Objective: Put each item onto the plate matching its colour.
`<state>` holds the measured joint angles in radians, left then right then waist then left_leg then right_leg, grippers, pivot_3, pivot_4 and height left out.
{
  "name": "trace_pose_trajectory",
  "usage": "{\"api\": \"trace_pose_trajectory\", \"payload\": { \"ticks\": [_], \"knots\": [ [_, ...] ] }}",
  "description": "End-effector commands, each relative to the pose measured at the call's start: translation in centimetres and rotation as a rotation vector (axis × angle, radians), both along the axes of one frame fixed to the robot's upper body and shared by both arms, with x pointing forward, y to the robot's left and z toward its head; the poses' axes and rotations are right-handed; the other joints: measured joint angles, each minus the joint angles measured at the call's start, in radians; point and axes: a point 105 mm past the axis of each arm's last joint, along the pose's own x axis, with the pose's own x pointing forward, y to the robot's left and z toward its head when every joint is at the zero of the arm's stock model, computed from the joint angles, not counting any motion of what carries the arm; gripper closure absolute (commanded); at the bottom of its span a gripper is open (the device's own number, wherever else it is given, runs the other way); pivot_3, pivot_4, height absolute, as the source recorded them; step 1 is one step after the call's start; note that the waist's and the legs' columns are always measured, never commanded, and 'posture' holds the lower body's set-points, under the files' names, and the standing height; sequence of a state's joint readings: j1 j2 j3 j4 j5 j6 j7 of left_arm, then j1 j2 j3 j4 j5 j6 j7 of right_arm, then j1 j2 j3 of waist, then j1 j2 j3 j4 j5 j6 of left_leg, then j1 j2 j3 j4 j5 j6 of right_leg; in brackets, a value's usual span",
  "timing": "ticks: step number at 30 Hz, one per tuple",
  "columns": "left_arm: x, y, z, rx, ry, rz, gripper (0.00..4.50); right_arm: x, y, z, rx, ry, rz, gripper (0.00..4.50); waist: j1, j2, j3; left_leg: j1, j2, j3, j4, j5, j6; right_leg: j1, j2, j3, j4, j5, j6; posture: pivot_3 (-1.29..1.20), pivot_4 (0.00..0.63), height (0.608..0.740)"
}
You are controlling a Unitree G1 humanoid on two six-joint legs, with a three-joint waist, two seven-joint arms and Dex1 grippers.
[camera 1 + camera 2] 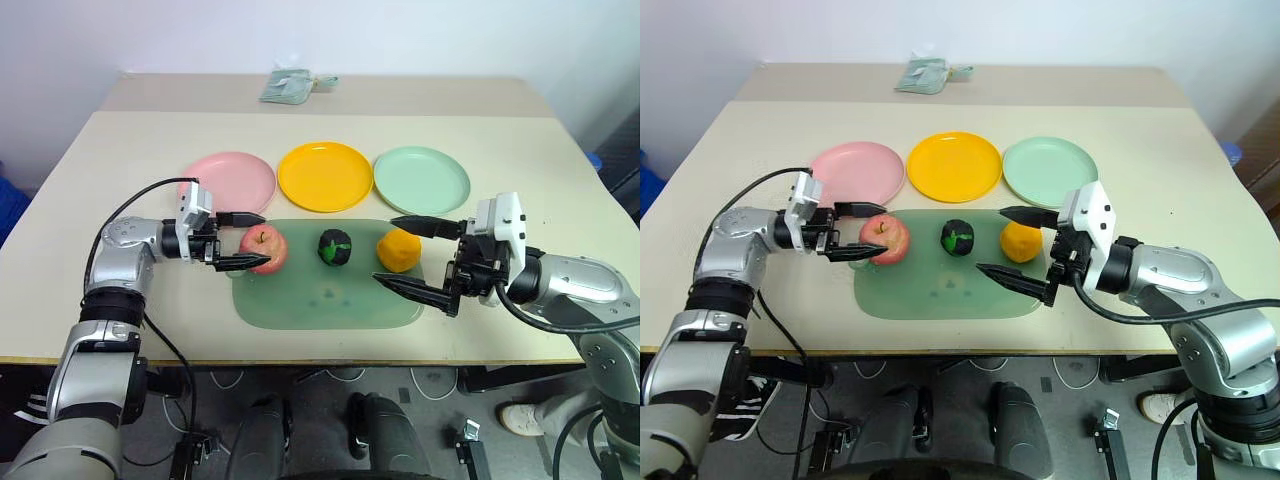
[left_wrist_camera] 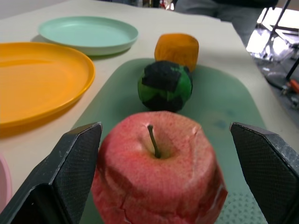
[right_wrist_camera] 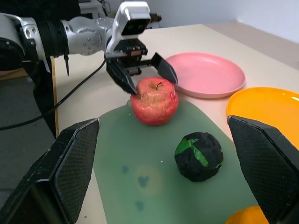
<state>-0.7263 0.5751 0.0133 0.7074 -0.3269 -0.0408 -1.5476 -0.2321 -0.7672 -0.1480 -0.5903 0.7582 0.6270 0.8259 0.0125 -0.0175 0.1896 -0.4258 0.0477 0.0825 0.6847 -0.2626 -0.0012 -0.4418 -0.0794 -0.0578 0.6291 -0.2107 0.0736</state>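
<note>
The left tool (image 1: 243,241) stood open around the apple (image 1: 264,248). The right tool (image 1: 408,255) gaped beside the orange (image 1: 398,249). The apple looked firm, light and round; its widest middle suited gripping.

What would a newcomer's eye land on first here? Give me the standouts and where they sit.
Three fruits in a row on the green mat: an apple, a dark green ball and an orange. Behind them lie a pink plate, a yellow plate and a mint plate, all bare. The left gripper brackets the apple with open fingers; the right gripper stands open beside the orange.
</note>
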Motion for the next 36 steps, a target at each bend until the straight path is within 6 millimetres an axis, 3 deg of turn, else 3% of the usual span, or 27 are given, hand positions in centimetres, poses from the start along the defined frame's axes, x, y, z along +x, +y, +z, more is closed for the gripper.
{"api": "trace_pose_trajectory", "payload": {
  "ticks": [1,6,10,11,19,23,28,34,36],
  "knots": [
    [0.6,-0.6,0.2,0.059,-0.075,-0.005,0.00,-0.4,0.0,0.8,0.003,-0.053,0.005,0.03,0.001,0.000,0.000,0.000,0.000,0.000,0.000,0.000,0.000,0.000,0.000,0.000,0.000,0.000,0.000,0.00,0.150,0.740],
    [0.9,-0.9,-1.3,0.133,-0.114,0.000,0.00,-0.3,-0.1,0.7,0.004,-0.055,0.001,0.03,0.001,0.000,0.000,0.000,0.000,0.000,0.000,0.000,0.000,0.000,0.000,0.000,0.000,0.000,0.000,0.00,0.150,0.740],
    [0.9,-1.1,-1.4,0.114,-0.136,0.001,1.07,-0.2,-0.2,0.7,0.000,-0.059,-0.005,0.00,0.000,0.000,0.000,0.001,0.000,0.000,0.000,0.000,0.000,0.001,0.000,0.000,0.000,0.000,0.000,0.00,0.150,0.740],
    [1.0,-1.2,-1.0,0.092,-0.148,0.006,1.16,-0.2,-0.2,0.7,0.000,-0.060,-0.005,0.00,0.000,0.000,0.000,0.001,0.000,0.000,0.000,0.000,0.000,0.001,0.000,0.000,0.000,0.000,0.000,0.00,0.150,0.740],
    [4.4,-0.3,4.9,-0.207,-0.241,0.267,1.16,0.8,-0.4,1.7,0.045,-0.114,-0.050,0.00,0.000,-0.001,0.000,0.000,0.000,0.000,0.000,0.000,0.000,0.000,0.000,0.000,0.000,0.001,0.002,0.00,0.150,0.740],
    [7.8,2.7,7.2,-0.262,-0.308,0.627,1.16,3.6,-0.3,3.1,0.102,-0.219,-0.183,0.00,-0.004,-0.001,0.000,0.000,0.000,0.000,0.000,0.000,0.000,0.000,0.000,0.000,0.001,0.001,0.002,0.00,0.150,0.740],
    [9.9,4.3,6.7,-0.228,-0.307,0.883,1.16,4.8,1.8,3.4,0.143,-0.237,-0.201,0.00,-0.002,-0.001,0.000,0.000,0.000,0.000,-0.001,0.000,0.000,0.000,0.000,0.000,0.001,0.001,0.003,0.00,0.150,0.740],
    [10.4,4.4,5.8,-0.241,-0.290,0.965,1.16,4.7,2.6,3.4,0.152,-0.237,-0.186,0.00,0.002,-0.001,0.000,-0.001,-0.001,0.000,0.000,0.000,0.000,0.000,-0.001,-0.001,0.000,0.002,0.004,0.00,0.150,0.740],
    [10.4,4.5,4.9,-0.249,-0.230,0.967,0.16,4.5,2.7,3.3,0.144,-0.237,-0.180,0.00,0.000,-0.001,0.000,-0.001,-0.001,0.000,0.000,0.000,0.000,0.000,-0.001,-0.001,0.000,0.002,0.004,0.00,0.150,0.740]
  ]
}}
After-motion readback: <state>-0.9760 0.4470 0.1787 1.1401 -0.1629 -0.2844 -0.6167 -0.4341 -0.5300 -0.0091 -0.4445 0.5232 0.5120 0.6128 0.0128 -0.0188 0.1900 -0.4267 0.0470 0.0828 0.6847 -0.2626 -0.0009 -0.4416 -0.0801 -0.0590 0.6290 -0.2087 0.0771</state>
